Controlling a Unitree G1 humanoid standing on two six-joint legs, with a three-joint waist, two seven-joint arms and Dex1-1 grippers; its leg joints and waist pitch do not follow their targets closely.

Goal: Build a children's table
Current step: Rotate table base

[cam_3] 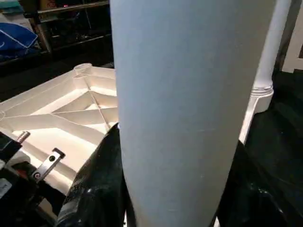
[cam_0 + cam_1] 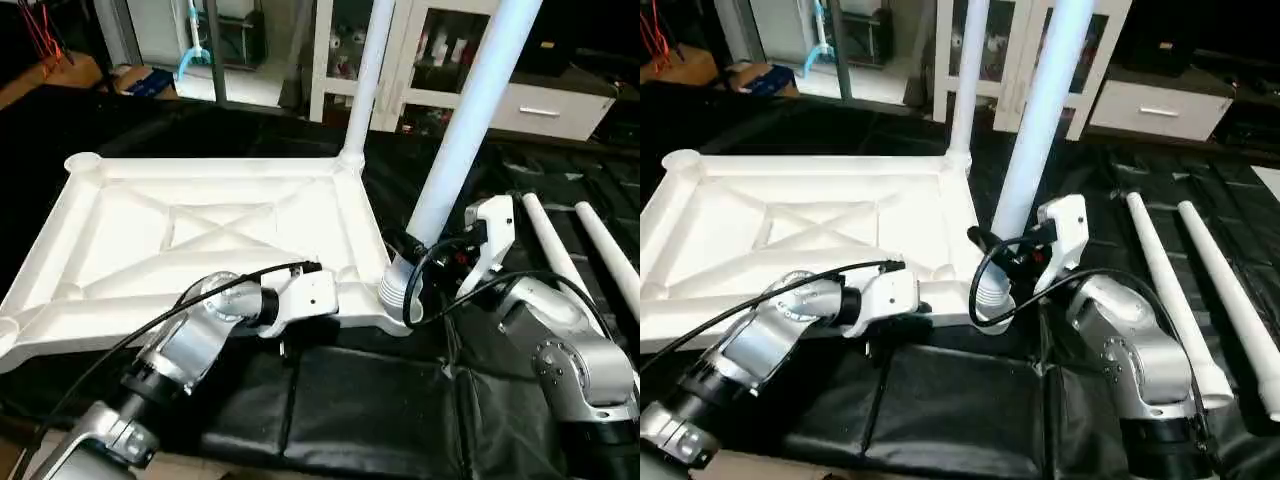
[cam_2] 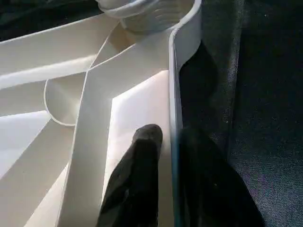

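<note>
While lying ribs-up on the black mat (image 2: 350, 410), white tabletop (image 2: 180, 250) has one leg (image 2: 368, 75) upright at 2 o'clock corner. Second leg (image 2: 465, 130) stands at 3 o'clock corner, right gripper (image 2: 415, 250) clamped around it. Left gripper (image 3: 170, 156) pinches tabletop's near rim, forearm low. Two spare legs (image 2: 1200, 290) lie far right.

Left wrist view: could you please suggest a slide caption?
Left hand pinching the upturned tabletop's rim near a corner socket.
</note>
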